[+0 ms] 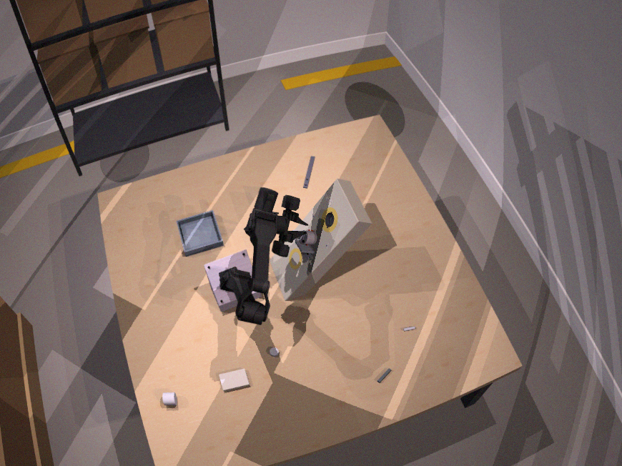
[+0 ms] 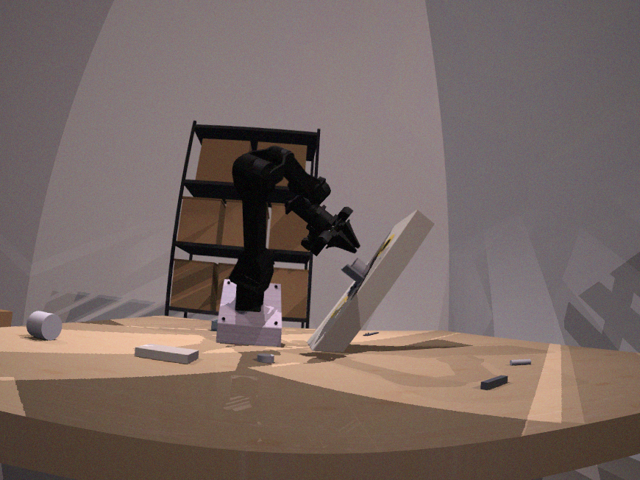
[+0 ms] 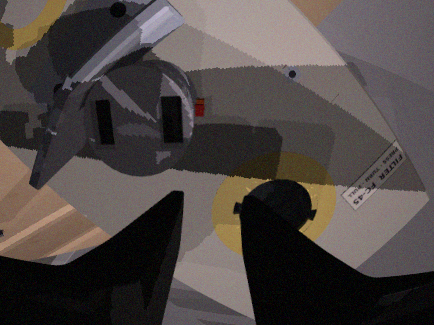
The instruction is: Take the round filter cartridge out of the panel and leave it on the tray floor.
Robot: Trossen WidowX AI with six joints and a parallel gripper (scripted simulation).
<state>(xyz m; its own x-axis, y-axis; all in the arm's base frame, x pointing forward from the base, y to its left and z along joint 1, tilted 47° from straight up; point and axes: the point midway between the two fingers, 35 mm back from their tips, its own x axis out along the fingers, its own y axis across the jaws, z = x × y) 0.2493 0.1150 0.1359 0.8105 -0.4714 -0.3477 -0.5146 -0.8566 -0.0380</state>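
Observation:
The round grey filter cartridge [image 1: 311, 236] [image 2: 358, 266] [image 3: 137, 121], with two dark slots on its face, is out of its socket. It rests on the sloped face of the white service panel [image 1: 348, 212] [image 2: 397, 253] [image 3: 262, 15], against a grey hinged bracket [image 3: 134, 28]. The empty socket [image 1: 329, 219] [image 3: 283, 199] shows as a dark hole in a yellow ring. My gripper [image 1: 299, 227] [image 2: 349, 244] [image 3: 212, 204] hovers just above the panel near the socket. Its fingers stand narrowly apart with nothing between them. The blue-grey tray [image 1: 181, 236] lies on the table to the left of the arm.
A second yellow ring [image 1: 295, 257] sits lower on the panel. The arm's base block [image 1: 228, 274] [image 2: 249, 322] stands beside the panel. A small cylinder [image 1: 169, 398] [image 2: 43, 324], a flat block [image 1: 234, 379] [image 2: 166, 353], a disc [image 1: 273, 352] and dark bars [image 1: 383, 375] [image 1: 309, 171] lie around. A shelf rack [image 1: 119, 46] stands behind.

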